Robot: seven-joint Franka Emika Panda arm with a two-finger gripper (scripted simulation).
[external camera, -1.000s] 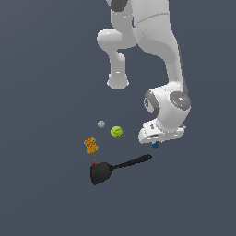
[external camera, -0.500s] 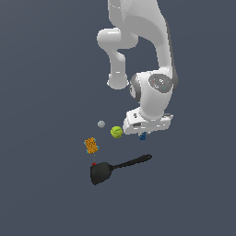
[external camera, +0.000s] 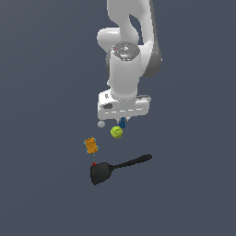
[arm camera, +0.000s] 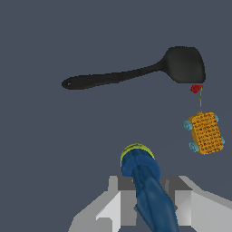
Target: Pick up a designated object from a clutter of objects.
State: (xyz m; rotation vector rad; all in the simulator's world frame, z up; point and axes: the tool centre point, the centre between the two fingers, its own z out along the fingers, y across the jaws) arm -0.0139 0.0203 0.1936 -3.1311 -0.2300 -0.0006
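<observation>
The designated object, a small dark-blue elongated piece (external camera: 122, 122), sits between my fingers under the white hand. In the wrist view the blue piece (arm camera: 147, 190) fills the gap between the two grey fingers (arm camera: 118, 199). My gripper (external camera: 122, 120) (arm camera: 147, 183) is shut on it and holds it over the clutter, just above the yellow-green tennis ball (external camera: 116, 132). In the wrist view only the ball's rim (arm camera: 130, 150) shows behind the piece's tip.
A tiny grey ball (external camera: 101, 124) lies to the exterior view's left of the gripper. An orange textured block (external camera: 91, 145) (arm camera: 206, 132) lies further left, and a black long-handled spatula (external camera: 102, 172) (arm camera: 136, 72) lies beyond it, with a small red dot (arm camera: 195, 89) at its blade.
The arm has swung from the exterior view's right towards the left with the blue piece in the gripper. It now hangs over the tennis ball. The other items have not moved.
</observation>
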